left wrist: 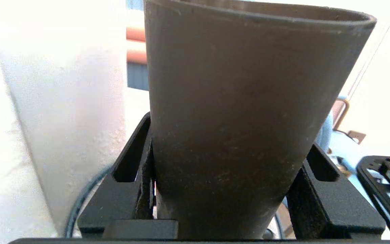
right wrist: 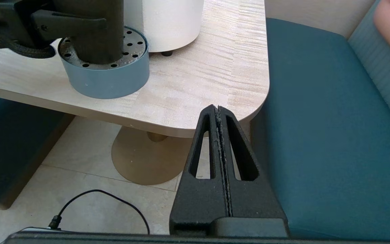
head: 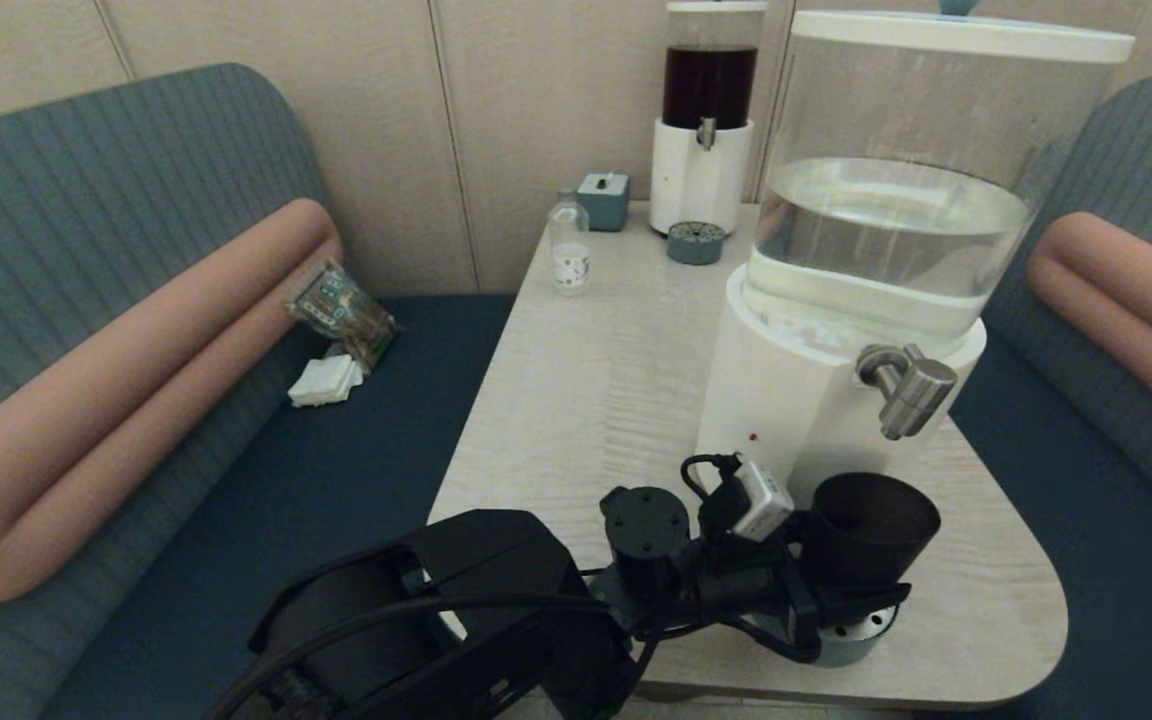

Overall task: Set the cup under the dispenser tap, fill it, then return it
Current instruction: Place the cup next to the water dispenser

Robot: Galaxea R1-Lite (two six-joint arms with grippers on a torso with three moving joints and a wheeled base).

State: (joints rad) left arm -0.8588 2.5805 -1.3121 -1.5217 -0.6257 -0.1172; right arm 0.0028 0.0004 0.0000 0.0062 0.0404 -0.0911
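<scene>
**Cup seated on drip tray beneath tap**

The left gripper, nearest the head camera at the table's front edge, clamps the cup low on its body, one finger on each side. The low grip leaves the rim free. The cup stands upright on the perforated drip tray, just beside the white dispenser base, with its mouth roughly below the dispenser tap. Its dark inside does not show the water level, but filling is judged to be most likely done. The right gripper hangs off the table's corner, fingers pressed together, holding nothing.
</scene>
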